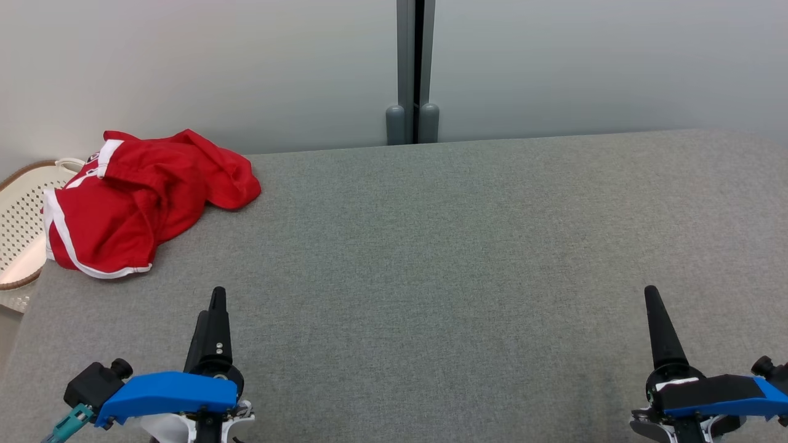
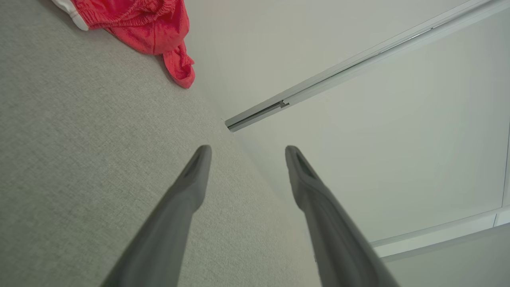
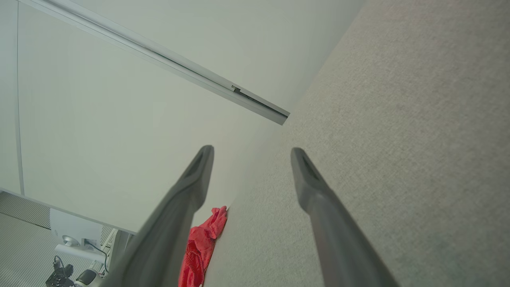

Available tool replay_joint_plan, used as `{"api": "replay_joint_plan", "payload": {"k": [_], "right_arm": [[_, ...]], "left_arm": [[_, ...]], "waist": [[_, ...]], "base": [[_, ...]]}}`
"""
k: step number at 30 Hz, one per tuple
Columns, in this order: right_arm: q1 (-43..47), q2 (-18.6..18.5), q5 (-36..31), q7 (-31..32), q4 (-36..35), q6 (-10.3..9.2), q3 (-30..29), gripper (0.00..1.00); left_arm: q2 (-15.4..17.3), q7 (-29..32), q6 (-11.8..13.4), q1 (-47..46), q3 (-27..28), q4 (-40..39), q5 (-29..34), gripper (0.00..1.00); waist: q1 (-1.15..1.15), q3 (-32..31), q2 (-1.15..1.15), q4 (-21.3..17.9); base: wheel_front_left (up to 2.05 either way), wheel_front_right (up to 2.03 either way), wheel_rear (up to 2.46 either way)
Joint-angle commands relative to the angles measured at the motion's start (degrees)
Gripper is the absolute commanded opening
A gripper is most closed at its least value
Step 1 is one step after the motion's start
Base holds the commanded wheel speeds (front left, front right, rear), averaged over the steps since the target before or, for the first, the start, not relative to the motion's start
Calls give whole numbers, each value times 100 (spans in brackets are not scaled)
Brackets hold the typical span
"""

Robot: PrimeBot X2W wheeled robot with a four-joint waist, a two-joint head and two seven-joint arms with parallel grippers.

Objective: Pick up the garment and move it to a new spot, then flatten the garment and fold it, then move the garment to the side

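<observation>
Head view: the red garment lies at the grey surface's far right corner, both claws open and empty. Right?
No: the red garment lies at the grey surface's far left corner, as the head view shows. Left claw and right claw are open, empty.

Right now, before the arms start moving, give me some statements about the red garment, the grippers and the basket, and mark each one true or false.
1. The red garment lies crumpled at the far left corner of the grey surface. True.
2. The left gripper is shut on the garment. False: its jaws stand open and empty, apart from the garment.
3. The garment is already folded flat. False: it is bunched and rumpled.
4. A pale perforated basket stands past the surface's left edge, next to the garment. True.
5. The right gripper holds a corner of the garment. False: it is open and empty, well off to the garment's right.
</observation>
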Motion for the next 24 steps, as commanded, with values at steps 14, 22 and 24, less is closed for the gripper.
{"api": "replay_joint_plan", "payload": {"k": [14, 22, 24], "right_arm": [[13, -56, -2062, -296, -308, 41, 285, 100], [76, -61, -2867, -435, -129, 43, 373, 100], [75, -62, -3045, -465, -78, 44, 384, 100]], "left_arm": [[43, -292, 192, -190, -277, -39, 1844, 100], [46, -429, 293, -152, -384, 171, 2731, 100], [49, -462, 320, -146, -410, 223, 2949, 100]], "waist": [[0, 9, 0, 3], [0, -8, 0, 9], [0, -12, 0, 10]], "base": [[0, 0, 0], [0, 0, 0], [0, 0, 0]]}}
